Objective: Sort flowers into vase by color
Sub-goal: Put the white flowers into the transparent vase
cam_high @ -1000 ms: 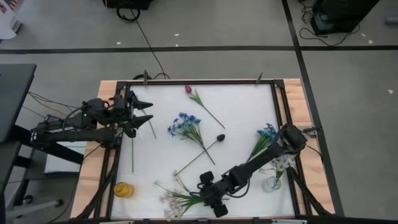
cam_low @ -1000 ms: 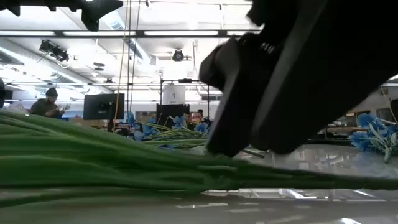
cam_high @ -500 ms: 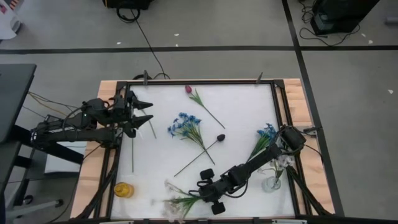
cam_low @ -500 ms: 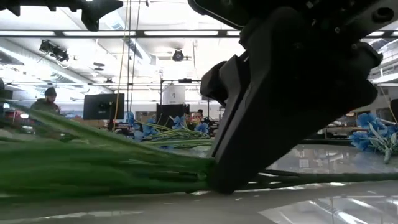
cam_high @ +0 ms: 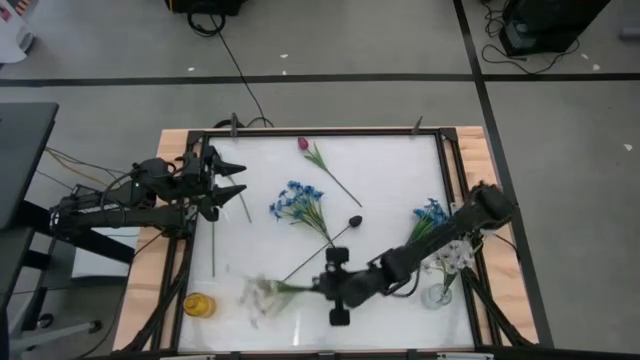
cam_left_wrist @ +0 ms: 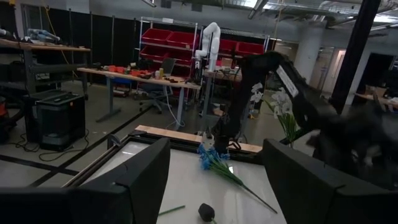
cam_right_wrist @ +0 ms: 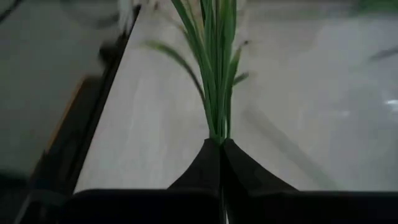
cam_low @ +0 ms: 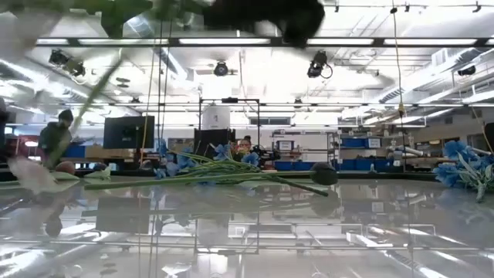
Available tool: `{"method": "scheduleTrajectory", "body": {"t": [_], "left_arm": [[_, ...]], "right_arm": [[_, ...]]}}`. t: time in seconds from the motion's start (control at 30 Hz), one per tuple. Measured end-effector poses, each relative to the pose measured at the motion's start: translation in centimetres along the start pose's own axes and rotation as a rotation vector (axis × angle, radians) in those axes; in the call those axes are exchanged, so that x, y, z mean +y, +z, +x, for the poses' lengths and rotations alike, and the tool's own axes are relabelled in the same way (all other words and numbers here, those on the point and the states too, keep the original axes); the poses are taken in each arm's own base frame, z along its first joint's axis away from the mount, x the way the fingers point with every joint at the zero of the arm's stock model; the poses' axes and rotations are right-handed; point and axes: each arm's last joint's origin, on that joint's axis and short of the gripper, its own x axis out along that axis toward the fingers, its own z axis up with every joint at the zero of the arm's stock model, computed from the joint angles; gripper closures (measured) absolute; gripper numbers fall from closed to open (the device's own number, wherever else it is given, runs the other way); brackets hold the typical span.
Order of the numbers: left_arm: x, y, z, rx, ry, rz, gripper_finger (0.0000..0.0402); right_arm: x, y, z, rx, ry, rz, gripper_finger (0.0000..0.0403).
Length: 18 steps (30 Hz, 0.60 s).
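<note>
My right gripper [cam_high: 322, 285] is near the table's front middle, shut on a white-blossom spray [cam_high: 262, 294] whose blossoms point toward the table's left. My left gripper [cam_high: 240, 180] waits open at the far left, holding nothing. A clear vase [cam_high: 437, 294] at the near right holds white flowers [cam_high: 452, 258]. A small yellow vase [cam_high: 198, 305] stands at the near left. Lying flat on the table are a blue bunch [cam_high: 298, 204], a second blue bunch [cam_high: 428, 214], a red-purple tulip [cam_high: 303, 144] and a blackish bud [cam_high: 354, 221]. My right gripper pinches the spray's bundle of green stems [cam_right_wrist: 217, 127] between its two fingers, near the stems' cut ends. The fingers slant downward, come from the table's right and run along the stems. The spray is off the table, its blossom end [cam_low: 31, 174] drooping lower than the fingers.
A bare green stem [cam_high: 212, 248] lies near the left edge below my left gripper. A dark frame [cam_high: 446, 170] borders the white table top. Open room lies in the near middle, between the two vases.
My right gripper has taken hold of the white spray's stems near the front edge. It has then risen and drawn back toward the table's middle. The spray has left the table and swung, so its blossoms now hang toward the left.
</note>
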Motion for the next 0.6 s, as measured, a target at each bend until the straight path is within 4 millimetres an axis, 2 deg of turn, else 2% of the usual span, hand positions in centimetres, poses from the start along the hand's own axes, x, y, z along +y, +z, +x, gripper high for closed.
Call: {"method": "scheduleTrajectory", "body": {"t": [0.17,0.3,0.43,0.6], "left_arm": [[0.0,0.0,0.0,0.000,0.000,0.000,0.0141],[0.0,0.0,0.0,0.000,0.000,0.000,0.0141],[0.0,0.0,0.0,0.000,0.000,0.000,0.0141],[0.0,0.0,0.0,0.000,0.000,0.000,0.0141]], "right_arm": [[-2.0,4.1,-4.3,-0.169,-0.106,0.035,0.0398],[-3.9,5.6,-6.8,-0.209,-0.193,0.090,0.0398],[-5.9,4.5,-7.1,-0.064,-0.287,0.148,0.0398],[-6.3,1.5,-5.1,0.197,-0.286,0.151,0.0398]]}}
